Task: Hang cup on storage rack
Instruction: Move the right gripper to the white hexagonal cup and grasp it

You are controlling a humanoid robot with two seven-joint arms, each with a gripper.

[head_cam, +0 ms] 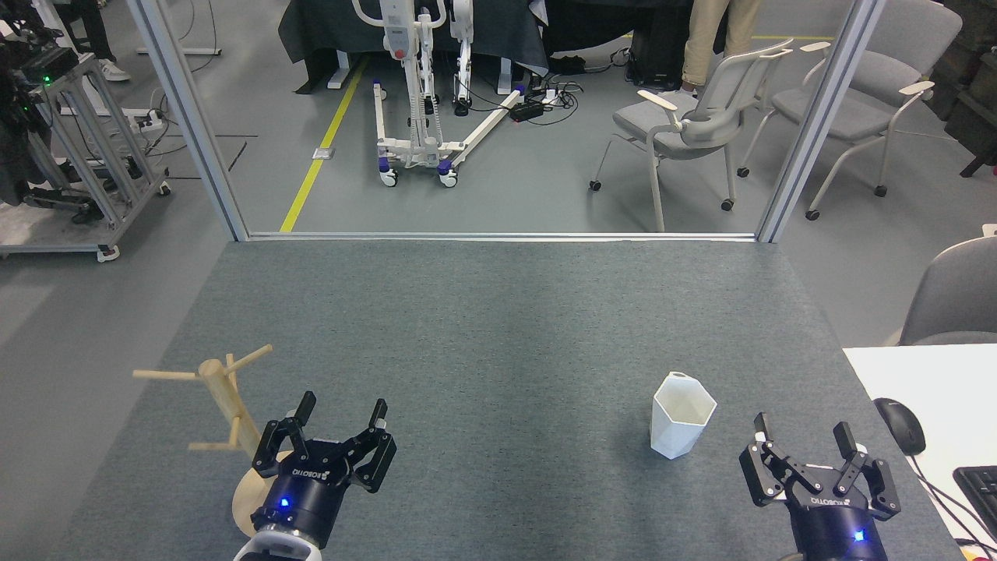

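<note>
Standing upright on the grey felt-covered desk [498, 327], the cup [681, 417] sits at the near right, white and faceted, its angular rim open to the top. Handle side not clearly readable from this view; a small bump shows at the far rim.

Right gripper [804, 438] hovers just right of and nearer than the cup, apart from it. Jaws spread, nothing between them. Blue light glows on its black body.

Storage rack [227, 413] stands at the near left of the desk: pale wooden post on a round flat base, thin pegs angled outward to the left, to the far right and lower left. No cup hangs on any peg.

Left gripper [343, 413] sits just right of the rack's post, its body overlapping part of the round base in the view; whether it touches the wood cannot be told. Jaws spread, holding nothing. Blue light on this one too.

Cup and rack are well apart, with bare grey desk between.

At the far right, a white side table [919, 389] carries a dark mouse [900, 425] and the corner of a keyboard [980, 495].

Beyond the desk's far edge: grey floor with a yellow line [323, 144], a white wheeled lift frame [417, 101], grey chairs [693, 117], and a metal cart [78, 156] at the far left. A person's legs [713, 39] show behind the chairs.
</note>
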